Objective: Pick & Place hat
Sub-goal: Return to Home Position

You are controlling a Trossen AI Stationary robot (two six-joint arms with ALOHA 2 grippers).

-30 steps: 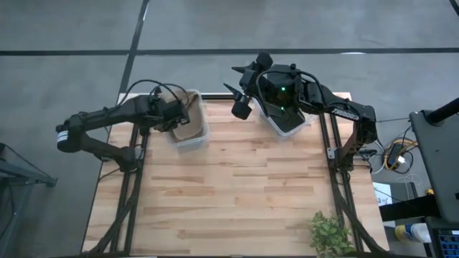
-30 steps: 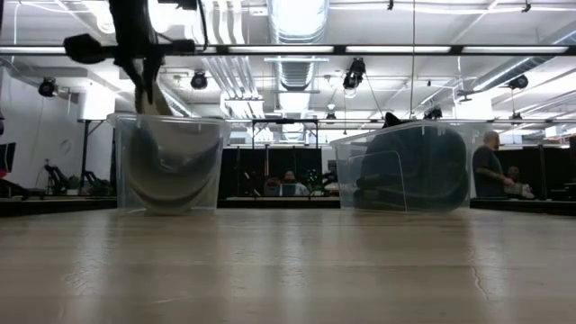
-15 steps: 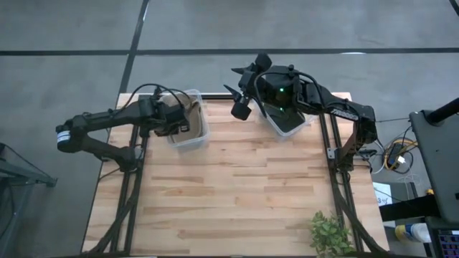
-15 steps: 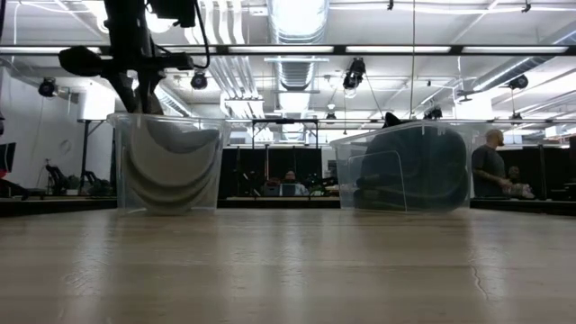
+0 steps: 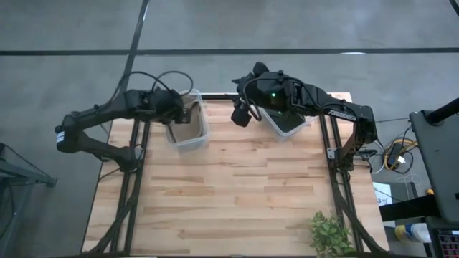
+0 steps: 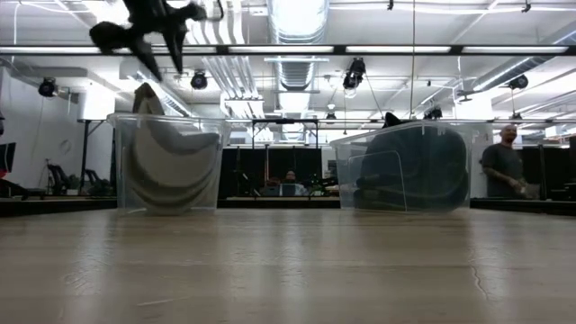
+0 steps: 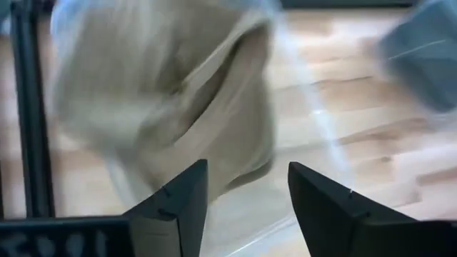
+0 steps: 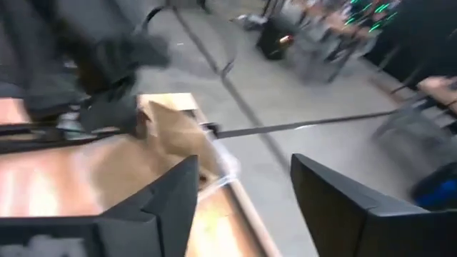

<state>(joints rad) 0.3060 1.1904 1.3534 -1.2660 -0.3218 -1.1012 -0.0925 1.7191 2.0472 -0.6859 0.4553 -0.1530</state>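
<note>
A tan hat (image 5: 188, 127) lies in the clear bin (image 5: 203, 136) at the table's far left. In the low view the hat (image 6: 171, 166) fills this bin, and one edge (image 6: 148, 97) sticks up above the rim. My left gripper (image 5: 177, 109) hangs open above the bin, clear of the hat (image 7: 178, 107). My right gripper (image 5: 242, 112) stands open in the air between the two bins, touching nothing. A second clear bin (image 5: 307, 122) at the far right holds dark hats (image 6: 409, 171).
The near half of the wooden table (image 5: 237, 201) is bare boards. A green plant (image 5: 331, 235) stands at the near right corner. People (image 6: 498, 171) move in the room behind the table. In the right wrist view the left arm (image 8: 107, 57) hangs over the tan hat's bin (image 8: 214, 168).
My left gripper has opened, let go of the tan hat and risen above the bin's rim. The hat has settled into the bin, with one edge still above the rim. My right gripper has turned and dropped a little beside the right bin.
</note>
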